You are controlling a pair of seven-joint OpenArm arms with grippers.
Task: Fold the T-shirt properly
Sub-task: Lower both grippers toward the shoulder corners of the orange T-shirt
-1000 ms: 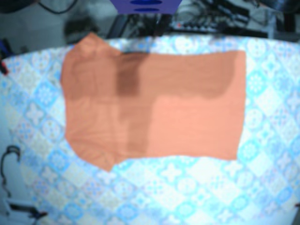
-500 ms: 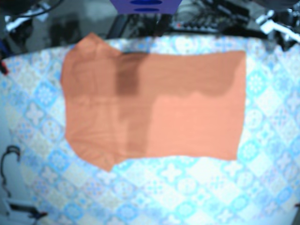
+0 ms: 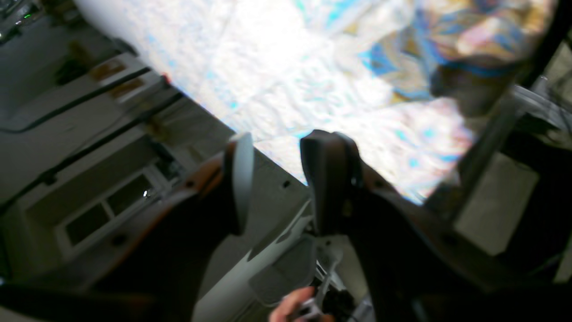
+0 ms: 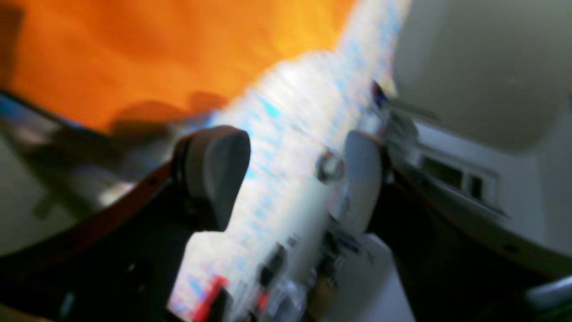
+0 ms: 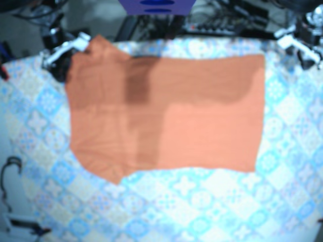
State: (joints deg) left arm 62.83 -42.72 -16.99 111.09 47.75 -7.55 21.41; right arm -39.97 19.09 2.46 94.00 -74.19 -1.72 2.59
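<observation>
T-shirt (image 5: 166, 116), orange, lies spread flat on the patterned tablecloth (image 5: 202, 201), centre to upper part of the base view, turned sideways. Sleeve tips poke out at its upper left and lower left corners. Its right edge is straight. A darker vertical band runs down left of centre and a darker strip runs along the top; these are shadows on the cloth. Nothing grips the shirt.

Right arm (image 5: 63, 48) sits at the shirt's upper left corner in the base view, just beside the sleeve tip; contact cannot be told. Right gripper (image 4: 288, 152): jaws wide apart, nothing between them, only blurred tablecloth showing through the gap. Orange cloth fills the upper left of the right wrist view, apart from both fingers.

Left arm (image 5: 300, 40) is at the far right corner of the table, near the shirt's upper right corner, not touching it. Left gripper (image 3: 281, 147): jaws parted, a moderate gap, holding nothing, hanging over the table edge with tablecloth beyond. No shirt in the left wrist view.

Cables and gear (image 5: 227, 22) lie past the far table edge. A blue object (image 5: 156, 5) is at top centre.
</observation>
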